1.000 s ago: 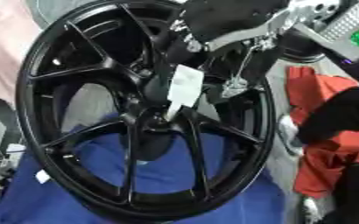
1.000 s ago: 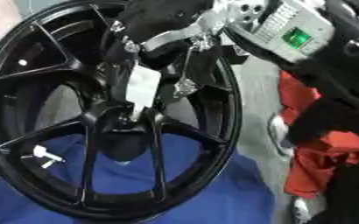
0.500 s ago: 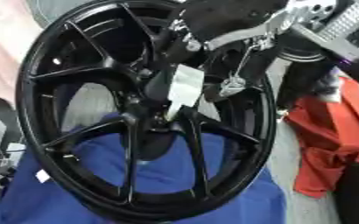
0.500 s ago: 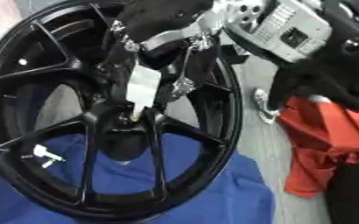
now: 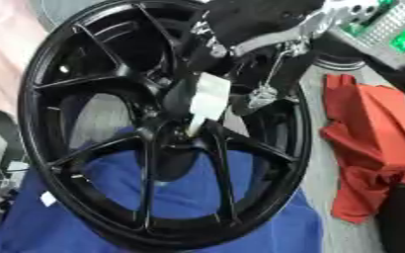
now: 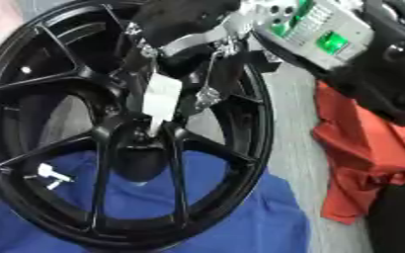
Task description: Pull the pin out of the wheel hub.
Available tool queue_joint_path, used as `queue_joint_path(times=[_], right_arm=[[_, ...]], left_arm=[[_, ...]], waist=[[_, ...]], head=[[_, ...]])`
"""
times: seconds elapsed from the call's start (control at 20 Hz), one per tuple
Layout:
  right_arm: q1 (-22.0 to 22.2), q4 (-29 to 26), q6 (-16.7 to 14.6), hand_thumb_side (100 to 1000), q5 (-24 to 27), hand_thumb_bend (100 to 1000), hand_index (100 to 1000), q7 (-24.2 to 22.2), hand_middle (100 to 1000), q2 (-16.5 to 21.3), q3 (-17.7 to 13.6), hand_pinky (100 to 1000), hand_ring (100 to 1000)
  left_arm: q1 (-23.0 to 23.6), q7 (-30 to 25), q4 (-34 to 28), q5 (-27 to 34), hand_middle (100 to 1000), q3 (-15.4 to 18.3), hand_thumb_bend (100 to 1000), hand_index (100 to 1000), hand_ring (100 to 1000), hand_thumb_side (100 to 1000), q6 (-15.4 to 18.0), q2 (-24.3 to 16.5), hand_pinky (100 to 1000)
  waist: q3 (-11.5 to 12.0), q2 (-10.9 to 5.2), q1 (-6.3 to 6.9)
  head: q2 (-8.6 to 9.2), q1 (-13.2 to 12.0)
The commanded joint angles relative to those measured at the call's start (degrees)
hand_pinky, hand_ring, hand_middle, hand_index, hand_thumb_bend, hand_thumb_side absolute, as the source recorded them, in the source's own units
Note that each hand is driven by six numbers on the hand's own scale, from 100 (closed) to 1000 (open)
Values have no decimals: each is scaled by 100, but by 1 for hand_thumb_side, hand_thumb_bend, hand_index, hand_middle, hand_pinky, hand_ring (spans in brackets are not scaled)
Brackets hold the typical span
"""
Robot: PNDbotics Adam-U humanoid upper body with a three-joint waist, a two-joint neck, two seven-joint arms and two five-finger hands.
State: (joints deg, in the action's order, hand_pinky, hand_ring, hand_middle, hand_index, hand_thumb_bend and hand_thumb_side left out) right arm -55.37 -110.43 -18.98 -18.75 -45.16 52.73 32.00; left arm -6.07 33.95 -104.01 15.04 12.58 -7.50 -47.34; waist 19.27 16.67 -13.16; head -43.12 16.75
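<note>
At the middle of the scene lies a black wheel hub [image 5: 145, 148], flat over a blue cloth [image 5: 188, 197]. From the upper right the robot's right hand [image 6: 188, 29] reaches in over the spokes, its fingers curled round a white, flat-sided pin [image 5: 208, 101] that points down into the hub's centre. Just right of the wheel, on the grey floor, lies a crumpled red cloth [image 5: 370, 143].

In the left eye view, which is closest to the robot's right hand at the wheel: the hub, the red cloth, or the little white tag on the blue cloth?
From the right hand:
1. Wheel hub, just below it.
2. Red cloth, off to the right.
3. White tag, low on the left.
</note>
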Motion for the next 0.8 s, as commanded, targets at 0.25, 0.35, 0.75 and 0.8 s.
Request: queue_joint_path(times=[0.25,0.35,0.75,0.8], right_arm=[[-88,202,-109,100,3,444,714,37,654,64,4,815,776],[-89,233,-116,100,13,444,718,48,659,53,22,814,776],[-106,389,-155,100,-37,442,713,89,654,-9,79,812,772],[-108,409,-162,100,-39,442,706,101,644,-16,84,810,768]], left_arm=[[4,5,-135,19,712,67,409,803,791,806,8,-117,857],[6,5,-141,19,712,64,407,804,791,807,7,-115,858],[29,-2,-157,9,712,69,403,803,792,810,7,-96,859],[31,-2,-159,8,712,69,402,803,792,810,7,-95,859]], waist=[[21,-53,72],[26,-47,69],[59,-15,61],[61,-12,61]], head=[[111,24],[118,29],[165,53],[165,53]])
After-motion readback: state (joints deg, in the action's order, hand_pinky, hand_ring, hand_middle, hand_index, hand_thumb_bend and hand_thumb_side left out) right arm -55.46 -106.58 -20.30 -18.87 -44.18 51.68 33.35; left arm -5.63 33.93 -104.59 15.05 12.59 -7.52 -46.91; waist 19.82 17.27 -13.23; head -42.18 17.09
